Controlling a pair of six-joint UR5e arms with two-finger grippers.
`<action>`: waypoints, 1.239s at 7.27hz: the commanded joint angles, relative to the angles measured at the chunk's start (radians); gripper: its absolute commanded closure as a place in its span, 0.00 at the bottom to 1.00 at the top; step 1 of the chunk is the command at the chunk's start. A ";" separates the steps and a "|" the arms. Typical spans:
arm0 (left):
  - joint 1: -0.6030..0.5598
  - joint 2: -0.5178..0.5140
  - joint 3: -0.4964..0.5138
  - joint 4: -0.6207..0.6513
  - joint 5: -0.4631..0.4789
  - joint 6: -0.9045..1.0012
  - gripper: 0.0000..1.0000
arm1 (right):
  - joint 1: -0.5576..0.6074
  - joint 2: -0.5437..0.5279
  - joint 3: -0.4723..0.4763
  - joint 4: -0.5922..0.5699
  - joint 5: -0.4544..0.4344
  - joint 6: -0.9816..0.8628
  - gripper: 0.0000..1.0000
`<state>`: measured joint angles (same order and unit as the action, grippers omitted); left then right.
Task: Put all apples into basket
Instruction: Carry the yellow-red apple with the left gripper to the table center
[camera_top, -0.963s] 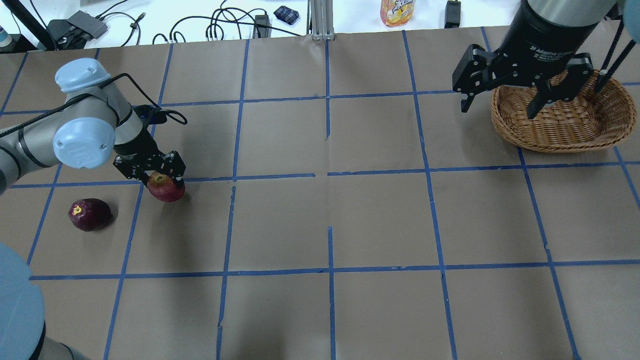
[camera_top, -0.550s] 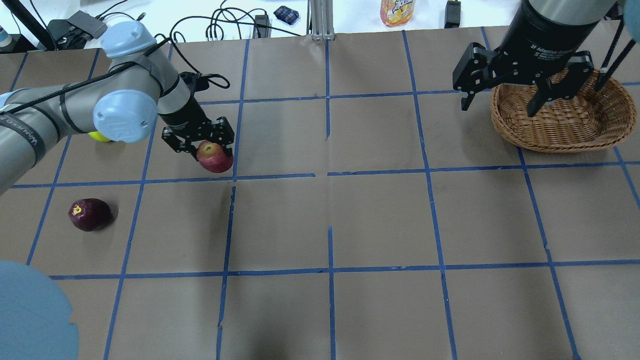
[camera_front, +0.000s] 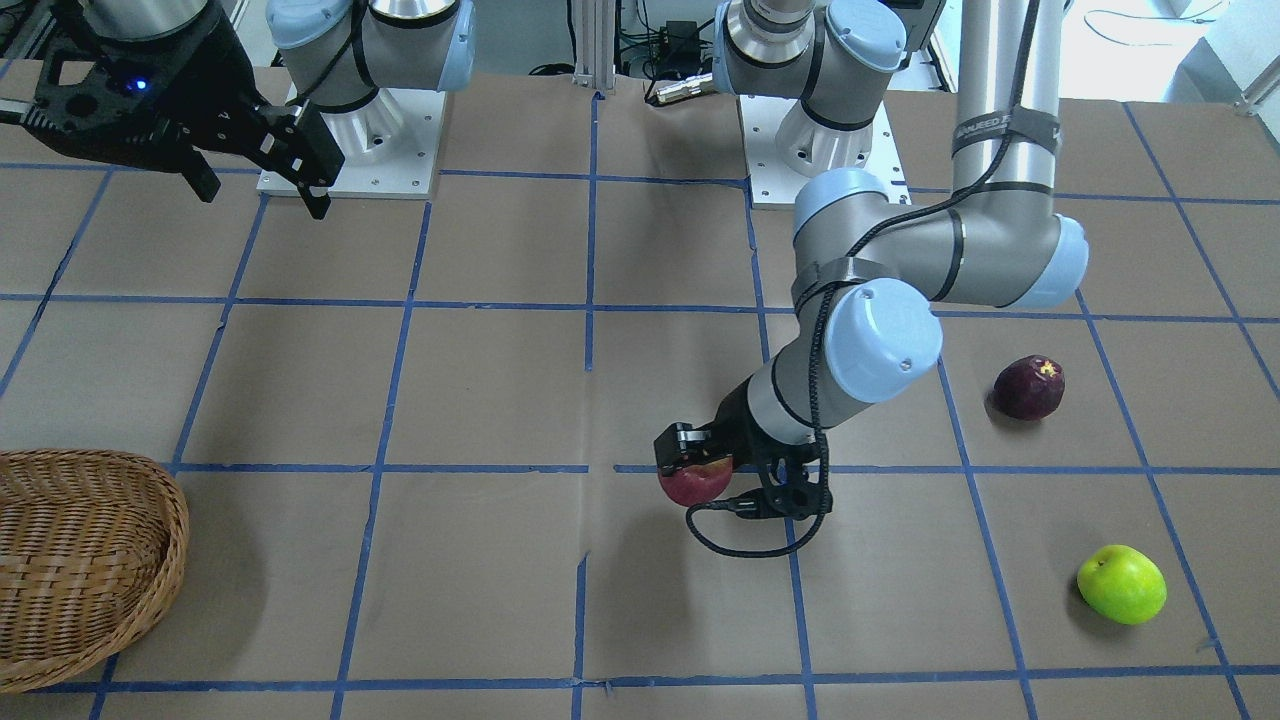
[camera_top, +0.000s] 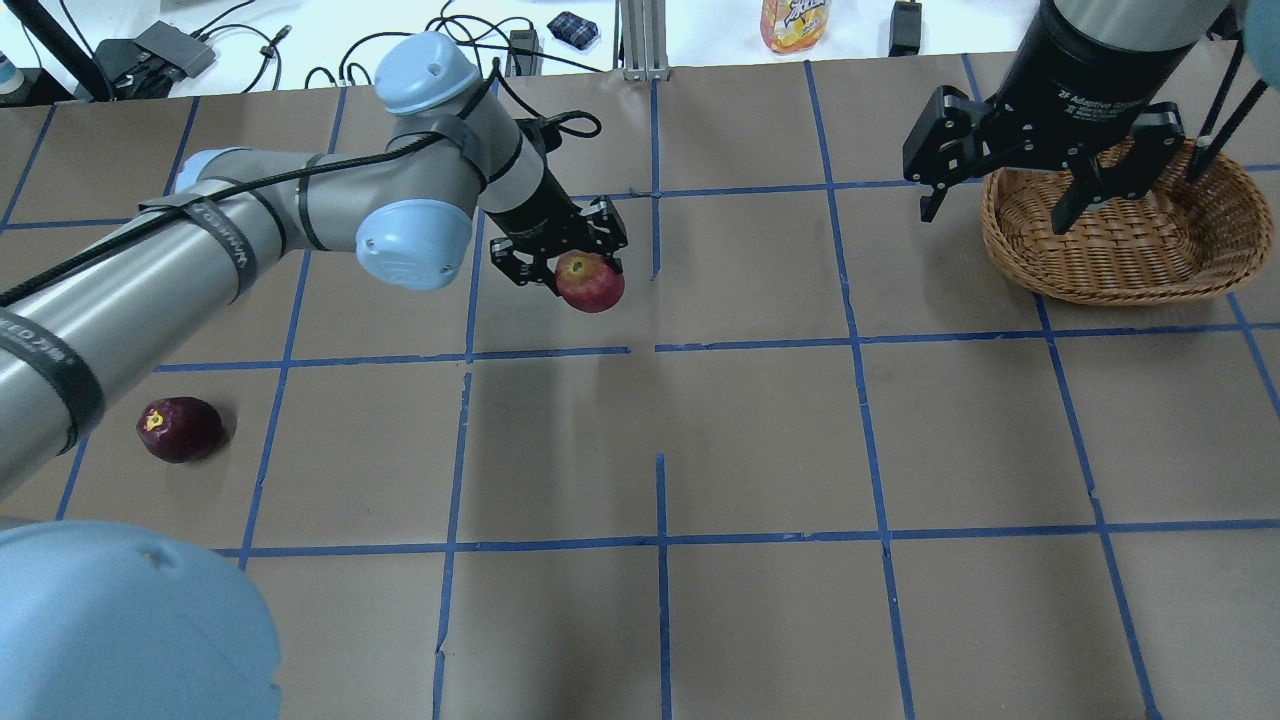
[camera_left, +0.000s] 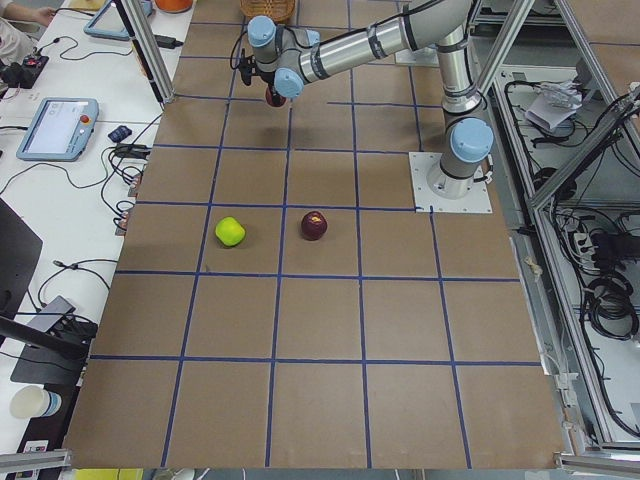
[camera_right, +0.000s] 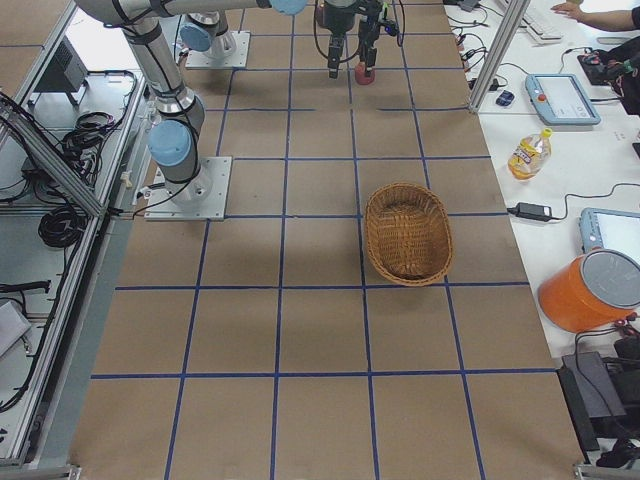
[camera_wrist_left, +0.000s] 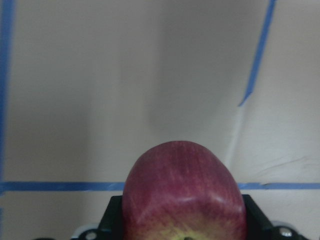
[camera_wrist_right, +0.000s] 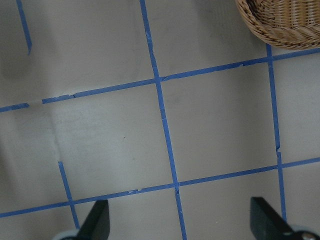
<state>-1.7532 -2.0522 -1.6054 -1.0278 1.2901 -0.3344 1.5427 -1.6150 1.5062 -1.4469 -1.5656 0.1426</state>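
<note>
Far left, the maroon apple (camera_top: 180, 429) lies on the table (camera_top: 760, 440), stem end tilted leftward. Mid-table, the left gripper (camera_top: 575, 262) clamps the red apple (camera_top: 590, 282), stem end up, above the surface. Far right, the right gripper (camera_top: 997, 220) hangs spread wide beside the basket (camera_top: 1130, 250), whose long axis runs left-right.

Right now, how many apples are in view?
3: the red, yellow-patched round apple held in the left hand; the dark maroon apple and the lime-green apple lie apart on the brown table. None seems hidden.

Robotics lab: tape-gridded table (camera_top: 760, 440), teach pendant (camera_left: 55, 128), loose cables (camera_top: 440, 52).
</note>
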 joint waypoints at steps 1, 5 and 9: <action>-0.129 -0.052 0.048 0.020 0.171 -0.064 0.95 | -0.004 0.001 0.000 0.011 -0.007 0.005 0.00; -0.149 -0.105 0.056 0.025 0.169 -0.034 0.71 | -0.012 0.010 0.015 -0.013 -0.010 -0.008 0.00; -0.141 -0.077 0.065 -0.049 0.163 -0.031 0.00 | -0.006 0.024 0.192 -0.197 0.004 0.005 0.00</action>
<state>-1.8991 -2.1540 -1.5514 -1.0285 1.4582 -0.3659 1.5339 -1.5907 1.6470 -1.5673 -1.5655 0.1458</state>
